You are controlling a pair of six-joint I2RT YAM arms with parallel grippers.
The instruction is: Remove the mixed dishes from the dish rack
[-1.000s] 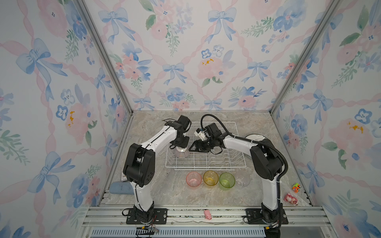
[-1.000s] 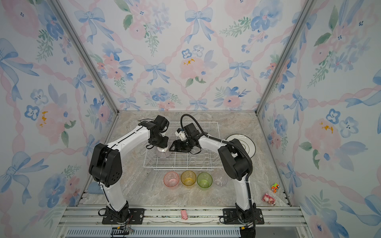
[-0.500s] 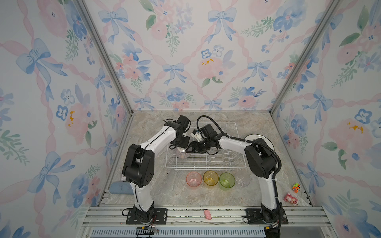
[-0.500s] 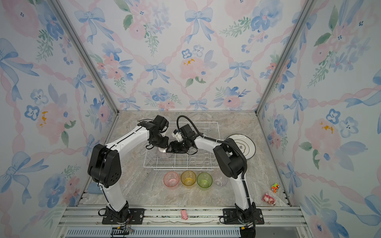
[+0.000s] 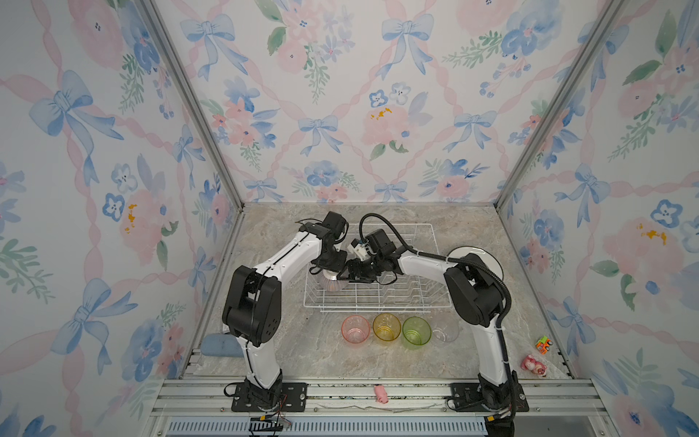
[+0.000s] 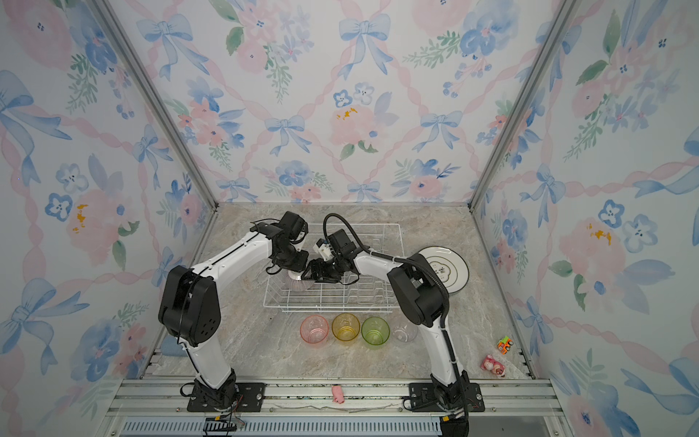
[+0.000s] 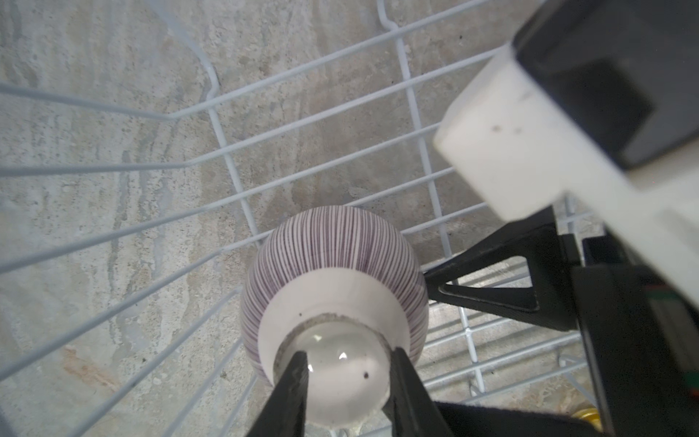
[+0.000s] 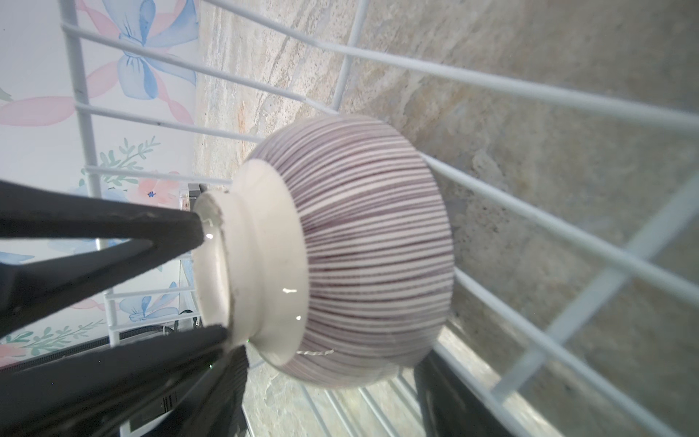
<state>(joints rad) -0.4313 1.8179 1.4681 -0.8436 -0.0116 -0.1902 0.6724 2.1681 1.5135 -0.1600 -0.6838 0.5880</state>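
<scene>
Currently, rack [image 5: 378, 302]: white wire, on the middle of the worktop [image 5: 302, 355], nearer the back edge.
Bowl [image 5: 332, 283]: striped, upside down with its white foot up, in the rack's front left corner in both top views [image 6: 299, 282]; its rim rests on the wires in the right wrist view [image 8: 370, 246].
Left gripper [image 5: 328, 271]: over the bowl; its fingers [image 7: 291, 393] are narrowed at either side of the foot, but whether they clamp it cannot be told.
Right gripper [image 5: 350, 272]: jaws apart, holding nothing; one finger [image 7: 491, 287] touches the bowl's striped side.
Plates [image 6: 452, 265]: white with dark rims, stacked flat just beside the rack's right side; count cannot be told.
Tumblers: pink [image 5: 355, 329], yellow [image 5: 386, 327], green [image 5: 416, 330] and clear [image 5: 445, 332], upright in a row between the rack and the front edge.
Toy car [image 5: 543, 343], pink figure [image 5: 533, 366]: near the front right corner.
</scene>
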